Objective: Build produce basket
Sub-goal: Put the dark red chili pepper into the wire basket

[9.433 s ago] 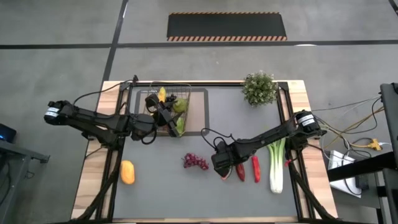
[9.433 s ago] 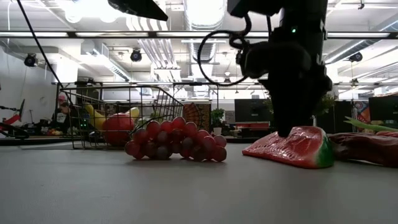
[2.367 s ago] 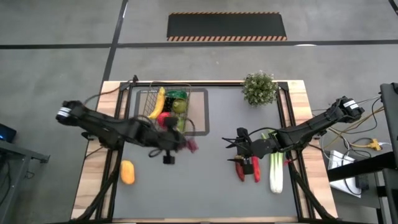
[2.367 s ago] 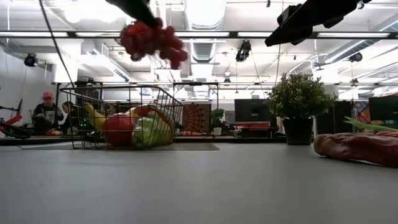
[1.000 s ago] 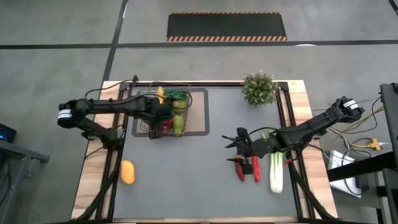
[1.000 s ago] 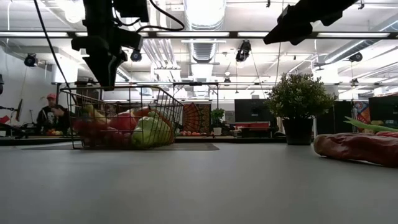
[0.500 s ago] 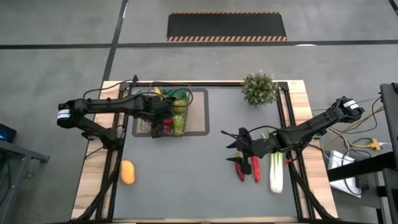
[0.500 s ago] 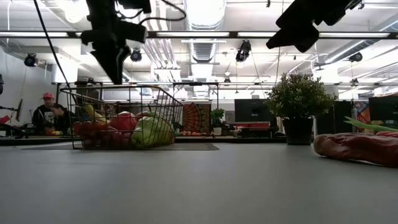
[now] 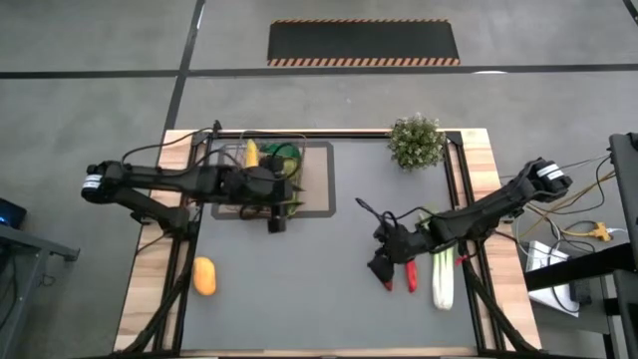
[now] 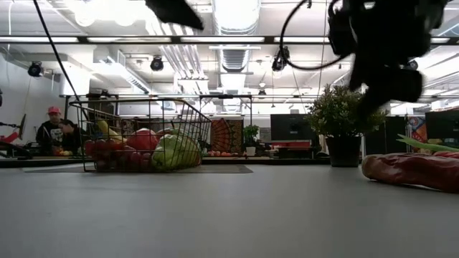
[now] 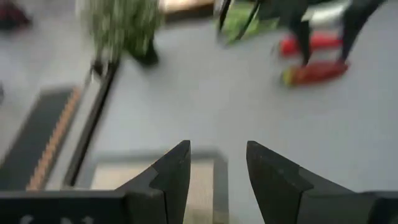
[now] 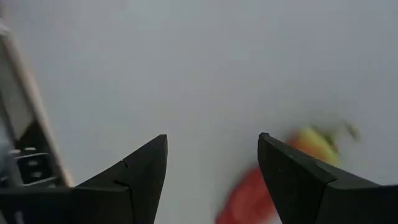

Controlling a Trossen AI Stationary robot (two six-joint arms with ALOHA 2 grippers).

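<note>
The wire basket (image 9: 239, 152) stands on the tan mat at the far left and holds a banana (image 9: 251, 153), green pears (image 9: 285, 157), grapes (image 10: 107, 154) and red fruit. My left gripper (image 9: 277, 217) hovers open and empty over the basket's near right corner; in its wrist view (image 11: 217, 155) it looks across the mat. My right gripper (image 9: 381, 265) hangs open above two red chilies (image 9: 410, 274); one chili (image 12: 249, 193) shows near its fingers. A leek (image 9: 442, 269) lies right of the chilies. An orange fruit (image 9: 204, 276) lies near left.
A potted plant (image 9: 417, 140) stands at the far right of the table. Bare grey table surface spreads between the basket and the chilies. In the low view the right gripper (image 10: 380, 72) hangs well above the table and the chilies (image 10: 409, 172).
My left gripper has come down a little and moved toward the near edge, off the basket's near right corner. My right gripper has risen a little, over the chilies. The grapes have gone from the table into the basket.
</note>
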